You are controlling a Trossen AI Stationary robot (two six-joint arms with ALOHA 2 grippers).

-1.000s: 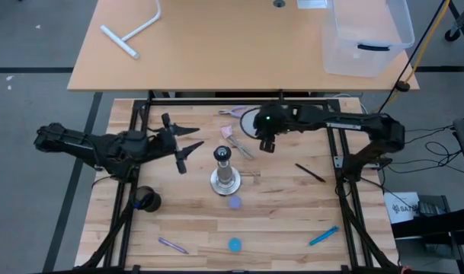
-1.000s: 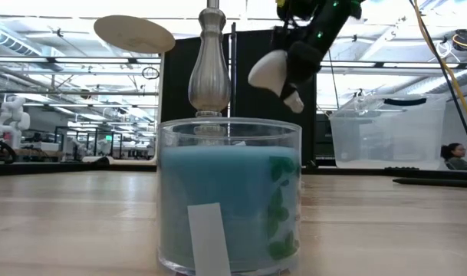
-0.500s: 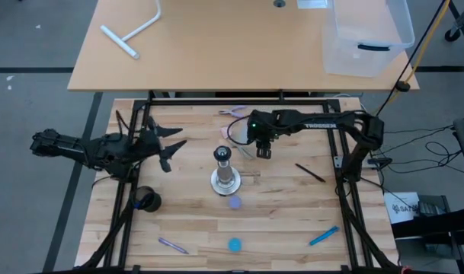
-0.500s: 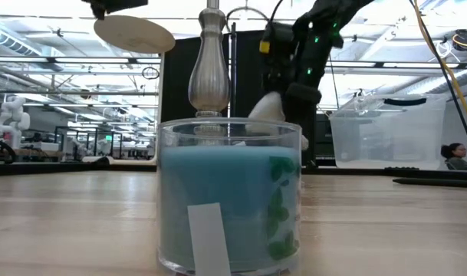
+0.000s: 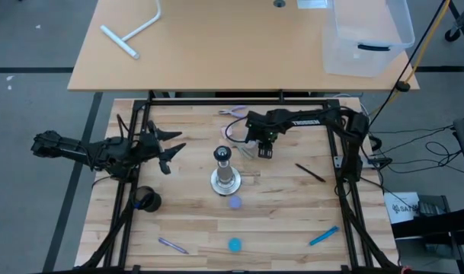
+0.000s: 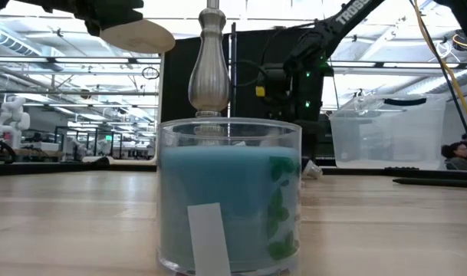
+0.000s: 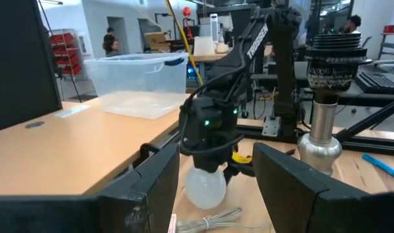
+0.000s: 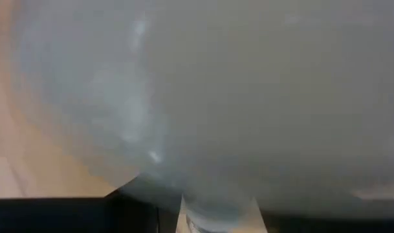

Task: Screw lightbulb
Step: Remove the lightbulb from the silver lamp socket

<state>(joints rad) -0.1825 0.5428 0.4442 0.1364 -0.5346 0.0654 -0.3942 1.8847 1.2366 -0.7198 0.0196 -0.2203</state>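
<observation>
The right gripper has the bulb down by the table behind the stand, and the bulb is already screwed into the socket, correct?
Not screwed in. The left wrist view shows the lightbulb in the right gripper, low over the table, apart from the socket stand, whose black top is empty.

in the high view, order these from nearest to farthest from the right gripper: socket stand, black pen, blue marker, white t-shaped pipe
From the right gripper:
1. Socket stand, toward table centre.
2. Black pen, on the right arm's side; only slightly farther, nearly a tie.
3. Blue marker, at the near right edge.
4. White T-shaped pipe, on the far tan table.
</observation>
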